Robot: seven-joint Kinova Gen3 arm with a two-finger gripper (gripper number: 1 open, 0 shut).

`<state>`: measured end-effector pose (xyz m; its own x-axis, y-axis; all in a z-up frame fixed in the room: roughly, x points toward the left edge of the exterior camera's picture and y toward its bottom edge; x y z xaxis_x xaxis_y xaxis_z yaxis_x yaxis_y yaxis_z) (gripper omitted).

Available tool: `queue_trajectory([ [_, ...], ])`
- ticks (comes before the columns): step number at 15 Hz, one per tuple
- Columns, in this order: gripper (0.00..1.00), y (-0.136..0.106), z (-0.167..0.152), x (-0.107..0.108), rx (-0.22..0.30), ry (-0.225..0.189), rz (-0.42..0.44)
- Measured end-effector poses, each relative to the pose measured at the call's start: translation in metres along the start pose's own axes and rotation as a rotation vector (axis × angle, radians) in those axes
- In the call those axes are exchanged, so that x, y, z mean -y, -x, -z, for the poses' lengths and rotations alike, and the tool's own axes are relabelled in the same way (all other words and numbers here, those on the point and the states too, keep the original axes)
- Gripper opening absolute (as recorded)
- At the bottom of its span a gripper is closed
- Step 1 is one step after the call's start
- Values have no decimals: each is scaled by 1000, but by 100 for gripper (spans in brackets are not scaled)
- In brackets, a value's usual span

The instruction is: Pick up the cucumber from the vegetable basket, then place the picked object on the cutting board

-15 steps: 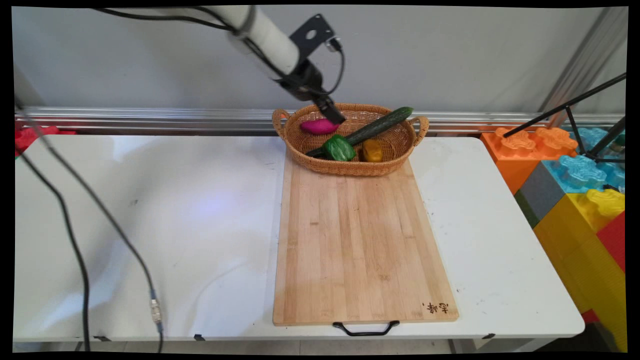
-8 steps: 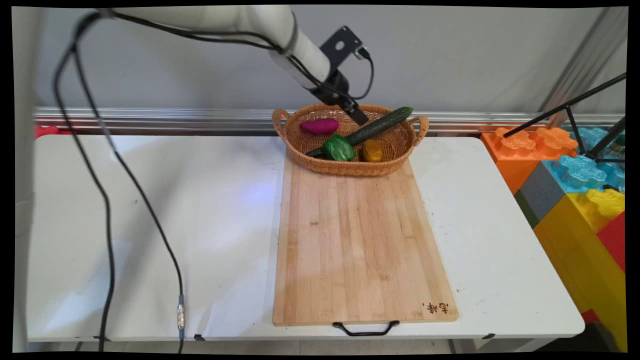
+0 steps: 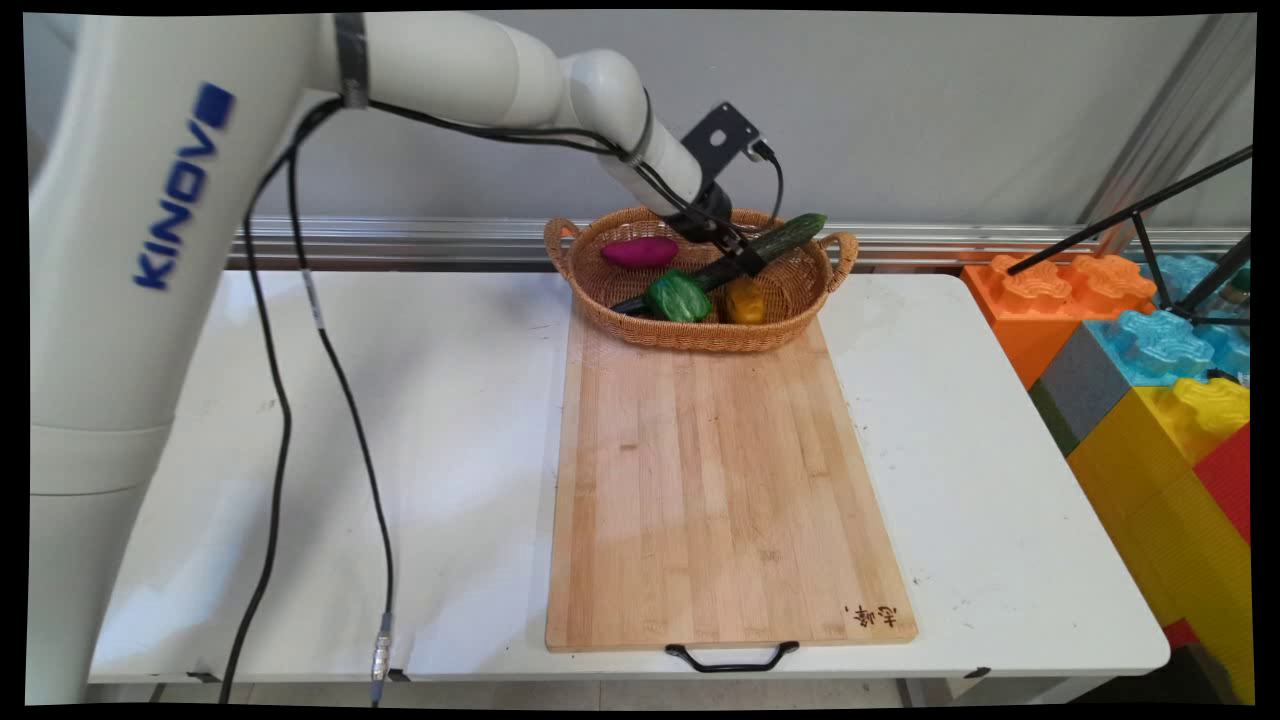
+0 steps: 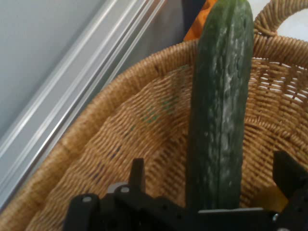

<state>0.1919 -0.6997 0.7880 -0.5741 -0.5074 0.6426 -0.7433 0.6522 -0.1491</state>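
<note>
A long dark green cucumber (image 3: 775, 242) (image 4: 219, 110) lies slanted in a wicker basket (image 3: 700, 330) (image 4: 106, 139), its far end resting on the rim. My gripper (image 3: 750, 262) (image 4: 214, 180) is down inside the basket, open, with one finger (image 4: 137, 173) on each side of the cucumber's middle. In the hand view the cucumber runs up between the fingers, and I cannot tell whether they touch it. A purple sweet potato (image 3: 638, 252), a green pepper (image 3: 677, 296) and a yellow pepper (image 3: 744, 300) also lie in the basket.
The basket stands on the far end of a wooden cutting board (image 3: 715, 480) with a black handle (image 3: 732, 658) at its near edge. Large coloured toy blocks (image 3: 1150, 380) and a tripod leg (image 3: 1150, 210) stand off the table's right side. Black cables (image 3: 330, 400) hang at the left.
The gripper has moved right across the basket, from above the sweet potato to the cucumber, and lowered around it.
</note>
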Motion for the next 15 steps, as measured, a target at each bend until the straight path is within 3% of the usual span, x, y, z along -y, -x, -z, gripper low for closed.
queue_trajectory([
  [4, 100, -3, -20, -7, -8, 14, 0],
  [5, 0, -4, -24, -8, -11, 15, -4],
  [10, 0, -6, -29, -15, -20, 22, -27],
  [15, 0, -16, -12, -25, -42, 4, -76],
])
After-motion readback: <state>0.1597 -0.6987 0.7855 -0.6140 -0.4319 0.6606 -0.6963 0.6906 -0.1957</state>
